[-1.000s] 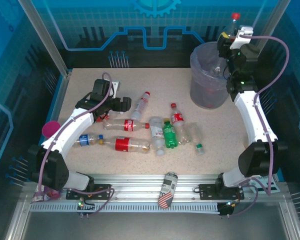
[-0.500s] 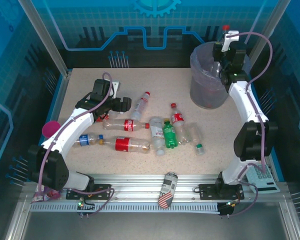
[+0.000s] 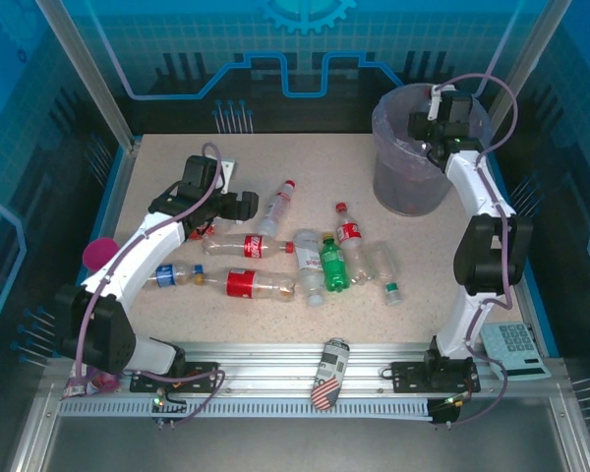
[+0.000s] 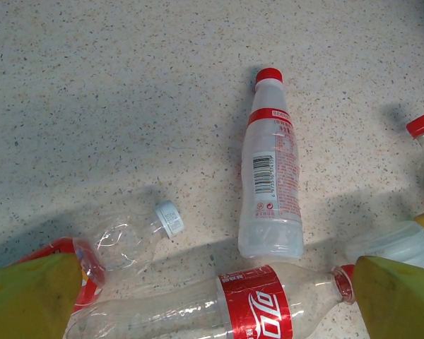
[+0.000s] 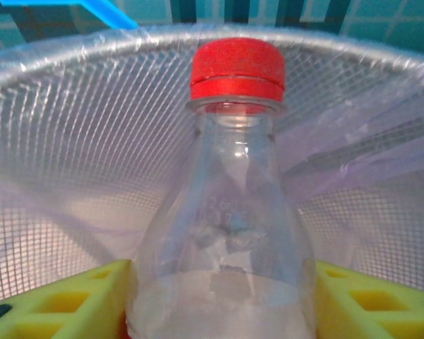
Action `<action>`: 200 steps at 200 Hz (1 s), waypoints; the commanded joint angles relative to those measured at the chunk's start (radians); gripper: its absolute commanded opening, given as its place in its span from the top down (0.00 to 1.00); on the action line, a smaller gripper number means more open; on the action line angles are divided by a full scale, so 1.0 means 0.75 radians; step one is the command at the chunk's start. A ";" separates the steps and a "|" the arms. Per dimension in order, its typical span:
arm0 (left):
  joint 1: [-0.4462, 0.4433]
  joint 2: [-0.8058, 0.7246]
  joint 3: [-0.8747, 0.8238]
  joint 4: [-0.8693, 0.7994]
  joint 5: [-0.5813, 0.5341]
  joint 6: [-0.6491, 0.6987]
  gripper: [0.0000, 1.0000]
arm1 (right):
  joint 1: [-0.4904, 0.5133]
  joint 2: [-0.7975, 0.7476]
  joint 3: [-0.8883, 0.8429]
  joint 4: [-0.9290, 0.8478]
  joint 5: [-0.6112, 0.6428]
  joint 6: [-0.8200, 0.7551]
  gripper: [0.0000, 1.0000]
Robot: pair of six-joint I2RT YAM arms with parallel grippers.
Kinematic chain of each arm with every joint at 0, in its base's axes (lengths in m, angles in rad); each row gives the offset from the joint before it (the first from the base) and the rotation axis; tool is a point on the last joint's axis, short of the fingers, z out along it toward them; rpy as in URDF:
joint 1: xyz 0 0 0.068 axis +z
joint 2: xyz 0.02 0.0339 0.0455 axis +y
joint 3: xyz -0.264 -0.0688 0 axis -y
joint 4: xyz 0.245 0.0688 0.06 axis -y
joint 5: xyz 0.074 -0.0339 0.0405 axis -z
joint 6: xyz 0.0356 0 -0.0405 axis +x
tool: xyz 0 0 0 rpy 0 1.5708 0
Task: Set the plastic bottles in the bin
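My right gripper (image 3: 435, 123) hangs over the mouth of the bin (image 3: 405, 192), a tall grey bucket with a lavender bag liner. In the right wrist view a clear plastic bottle (image 5: 233, 212) with a red cap stands between the yellow fingers (image 5: 71, 300), touching both, with the bin's mesh wall (image 5: 63, 141) behind it. My left gripper (image 3: 242, 205) is open, well above the table's left half. Below its fingers (image 4: 399, 296) lies a red-labelled bottle (image 4: 268, 311), with a white-labelled one (image 4: 272, 183) and a crushed white-capped one (image 4: 131, 240) beyond. Several more bottles (image 3: 332, 264) lie mid-table.
A stars-and-stripes can (image 3: 329, 374) lies on the front rail. A pink cup (image 3: 100, 254) sits off the table's left edge. A keypad (image 3: 516, 346) rests at the right front. Blue panelled walls and metal posts enclose the table.
My right arm has swung left and down with the red-capped bottle, from beside the bin to over its mouth. The left arm and the table's bottles have not moved.
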 commanded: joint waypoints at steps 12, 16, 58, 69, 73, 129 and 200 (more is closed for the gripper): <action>-0.008 0.017 -0.012 -0.028 -0.020 0.035 0.01 | -0.015 0.037 0.056 -0.084 -0.033 0.007 0.32; -0.008 0.017 -0.013 -0.029 -0.019 0.035 0.01 | -0.016 0.039 0.060 -0.089 -0.035 0.007 0.31; -0.008 0.023 -0.010 -0.032 -0.017 0.035 0.01 | -0.015 0.047 0.112 -0.134 -0.040 -0.003 0.26; -0.007 0.026 -0.010 -0.032 -0.017 0.035 0.01 | -0.016 0.044 0.127 -0.148 -0.038 -0.006 0.24; -0.008 0.025 -0.009 -0.033 -0.016 0.036 0.01 | -0.016 0.043 0.132 -0.153 -0.036 -0.009 0.23; -0.008 0.037 -0.006 -0.038 -0.016 0.036 0.01 | -0.012 -0.046 0.233 -0.241 -0.079 -0.030 0.05; -0.018 0.059 0.005 -0.056 -0.005 0.035 0.01 | -0.002 -0.335 0.275 -0.351 -0.095 -0.045 0.02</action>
